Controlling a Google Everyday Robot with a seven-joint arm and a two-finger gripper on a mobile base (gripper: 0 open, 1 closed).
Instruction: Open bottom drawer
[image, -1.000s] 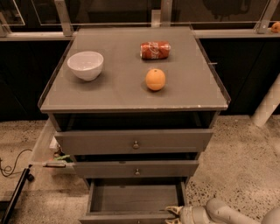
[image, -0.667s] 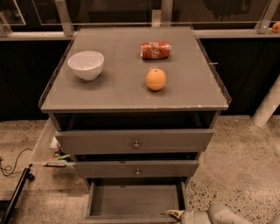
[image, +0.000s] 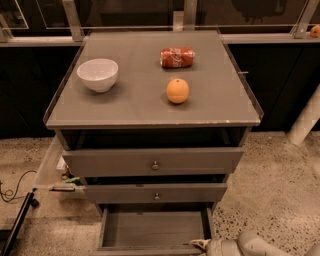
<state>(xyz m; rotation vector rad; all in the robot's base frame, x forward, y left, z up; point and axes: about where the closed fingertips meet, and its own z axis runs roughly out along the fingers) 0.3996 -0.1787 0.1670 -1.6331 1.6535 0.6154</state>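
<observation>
Over the last second little changed: the narrow grey flat-fronted bottom drawer (image: 150, 229) stayed pulled well out at the cabinet's foot, its bare matte floor showing. The pale rounded gripper (image: 203, 245) stayed at the drawer's front right corner, sinking slightly toward the frame edge. The jaws' state could not be told. Judged: the opening was essentially done and release remained. The two grey drawer fronts above (image: 200, 160) were flat, each with a small round metal knob. On the smooth grey tabletop (image: 130, 107) sat a glossy white bowl (image: 97, 74), a red can on its side (image: 177, 57) and a round orange (image: 177, 91).
</observation>
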